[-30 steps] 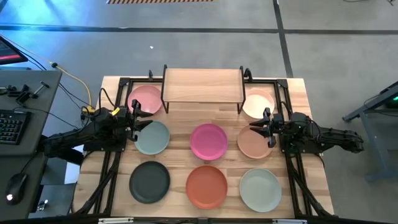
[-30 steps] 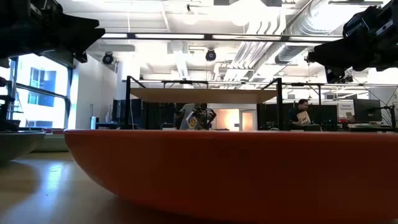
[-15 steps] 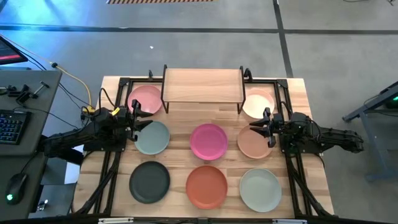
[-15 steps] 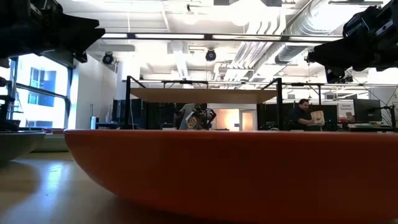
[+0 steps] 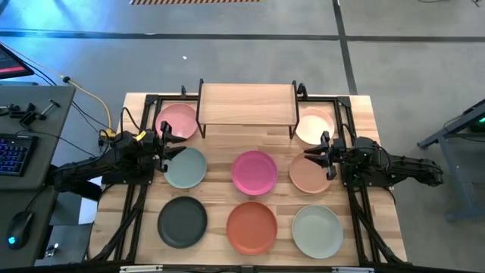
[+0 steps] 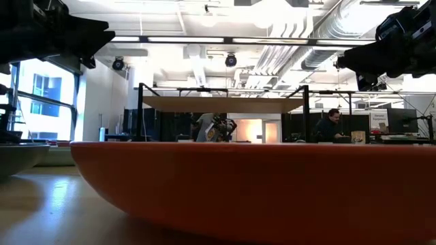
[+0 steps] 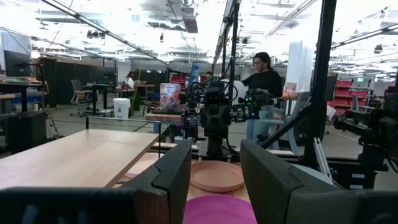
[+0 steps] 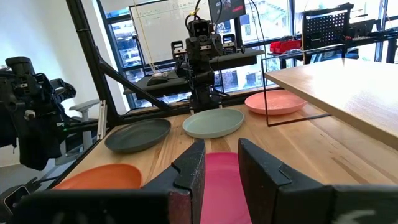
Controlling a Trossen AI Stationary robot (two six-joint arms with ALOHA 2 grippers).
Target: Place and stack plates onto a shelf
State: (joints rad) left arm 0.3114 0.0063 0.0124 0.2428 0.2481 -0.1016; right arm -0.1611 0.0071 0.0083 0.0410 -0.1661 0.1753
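Observation:
Eight plates lie flat on the table, apart from one another. At the far edge are pink (image 5: 176, 121) and cream (image 5: 314, 125); in the middle row sage green (image 5: 186, 167), magenta (image 5: 254, 172) and peach-tan (image 5: 310, 174); in the near row charcoal (image 5: 182, 221), terracotta (image 5: 251, 227) and mint-white (image 5: 317, 231). The shelf (image 5: 246, 106) stands at the far edge between the pink and cream plates, its top bare. My left gripper (image 5: 171, 145) hovers open, level, by the sage plate's far-left rim. My right gripper (image 5: 314, 155) hovers open over the peach plate's far-right rim. The two point at each other.
Black frame rails (image 5: 136, 205) run along the table's left and right sides. The terracotta plate (image 6: 259, 190) fills the low view's foreground. A desk with a keyboard (image 5: 15, 152) stands left of the table. People (image 7: 264, 93) stand in the room beyond.

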